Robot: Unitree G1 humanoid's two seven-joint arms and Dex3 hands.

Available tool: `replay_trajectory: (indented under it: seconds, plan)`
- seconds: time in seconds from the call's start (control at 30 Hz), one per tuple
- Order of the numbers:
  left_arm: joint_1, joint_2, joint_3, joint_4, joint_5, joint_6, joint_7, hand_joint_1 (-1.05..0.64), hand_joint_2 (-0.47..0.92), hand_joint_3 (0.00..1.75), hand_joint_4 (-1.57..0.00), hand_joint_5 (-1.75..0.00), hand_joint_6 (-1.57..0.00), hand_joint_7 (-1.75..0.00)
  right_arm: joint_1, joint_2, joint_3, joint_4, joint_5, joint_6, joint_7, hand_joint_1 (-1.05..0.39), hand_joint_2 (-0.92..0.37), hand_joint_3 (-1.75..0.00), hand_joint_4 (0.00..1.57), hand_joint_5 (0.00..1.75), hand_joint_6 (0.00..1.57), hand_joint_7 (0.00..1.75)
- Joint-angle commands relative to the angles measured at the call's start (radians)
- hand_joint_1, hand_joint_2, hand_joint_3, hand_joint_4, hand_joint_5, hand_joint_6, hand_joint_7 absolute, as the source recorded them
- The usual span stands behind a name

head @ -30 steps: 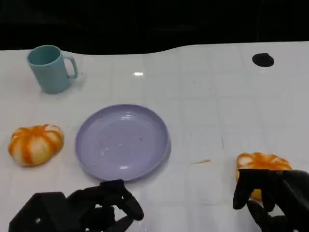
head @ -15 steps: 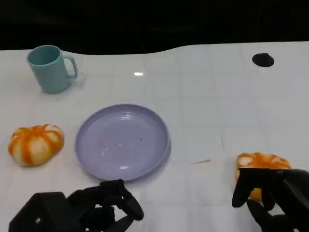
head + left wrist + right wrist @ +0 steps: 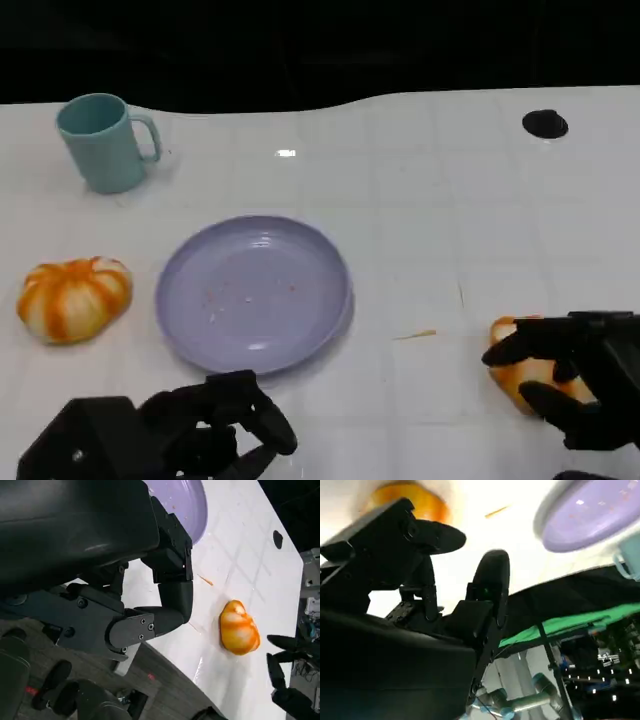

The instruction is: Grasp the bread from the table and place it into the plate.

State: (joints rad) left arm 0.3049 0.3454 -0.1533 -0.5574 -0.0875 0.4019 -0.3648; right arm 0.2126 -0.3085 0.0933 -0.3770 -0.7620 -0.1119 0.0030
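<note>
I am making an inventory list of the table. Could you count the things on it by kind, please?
Bread: 2 (left bread, right bread by the right hand)
Plate: 1
Mug: 1
Black round object: 1
Total: 5

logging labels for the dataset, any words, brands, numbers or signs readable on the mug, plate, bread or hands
None: no readable text in any view.
Teal mug: plain, no print.
Purple plate: plain, only a few crumbs.
Both orange-striped breads: no label.
Left hand and right hand: black, no visible marking.
Background lights in the right wrist view: too blurred to read as anything.
</note>
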Motion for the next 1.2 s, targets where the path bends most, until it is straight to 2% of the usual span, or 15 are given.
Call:
replay_trajectory:
  seconds: [0.03, 0.07, 0.23, 0.33, 0.4, 0.6, 0.83, 1.2]
  plan:
    - [-0.001, 0.011, 0.01, 0.005, -0.006, -0.003, -0.011, -0.34, 0.91, 0.55, -0.64, -1.75, -0.59, -1.44, 0.006, -0.045, -0.007, -0.086, -0.085, 0.105, 0.124, -0.4, -0.81, -0.11, 0.64, 0.46, 0.81, 0.02]
    - [0.001, 0.009, 0.012, 0.005, -0.011, -0.001, -0.011, -0.34, 0.91, 0.55, -0.64, -1.75, -0.59, -1.44, 0.004, -0.052, -0.005, -0.103, -0.106, 0.128, 0.157, -0.41, -0.83, -0.07, 0.63, 0.42, 0.78, 0.01]
    - [0.005, 0.013, 0.013, -0.005, -0.01, 0.003, -0.011, -0.35, 0.91, 0.54, -0.64, -1.75, -0.59, -1.44, 0.001, -0.073, 0.001, -0.159, -0.17, 0.193, 0.268, -0.52, -0.87, -0.02, 0.36, 0.22, 0.46, 0.0]
    - [0.006, 0.013, 0.012, -0.012, -0.009, 0.013, -0.009, -0.36, 0.91, 0.54, -0.64, -1.75, -0.59, -1.43, 0.001, -0.076, 0.004, -0.181, -0.197, 0.222, 0.322, -0.58, -0.89, -0.02, 0.26, 0.17, 0.29, 0.0]
    - [0.004, 0.012, 0.012, -0.01, -0.01, 0.01, -0.01, -0.35, 0.92, 0.54, -0.64, -1.75, -0.59, -1.43, -0.002, -0.072, 0.008, -0.191, -0.218, 0.247, 0.36, -0.6, -0.89, -0.01, 0.22, 0.15, 0.24, 0.0]
    - [-0.002, 0.007, 0.006, -0.003, -0.007, 0.011, -0.006, -0.35, 0.91, 0.54, -0.64, -1.75, -0.59, -1.43, -0.025, -0.071, 0.036, -0.166, -0.262, 0.274, 0.406, -0.64, -0.9, -0.01, 0.16, 0.15, 0.22, 0.0]
    - [-0.011, 0.0, 0.006, 0.006, -0.006, 0.001, -0.005, -0.35, 0.92, 0.53, -0.64, -1.75, -0.6, -1.42, -0.091, -0.076, 0.076, -0.06, -0.3, 0.303, 0.433, -0.64, -0.9, 0.0, 0.17, 0.16, 0.25, 0.01]
    - [-0.01, -0.001, 0.0, -0.015, -0.004, 0.024, 0.0, -0.37, 0.92, 0.53, -0.64, -1.75, -0.6, -1.43, -0.246, -0.073, 0.173, 0.218, -0.339, 0.318, 0.388, -0.65, -0.92, -0.04, 0.21, 0.15, 0.31, 0.03]
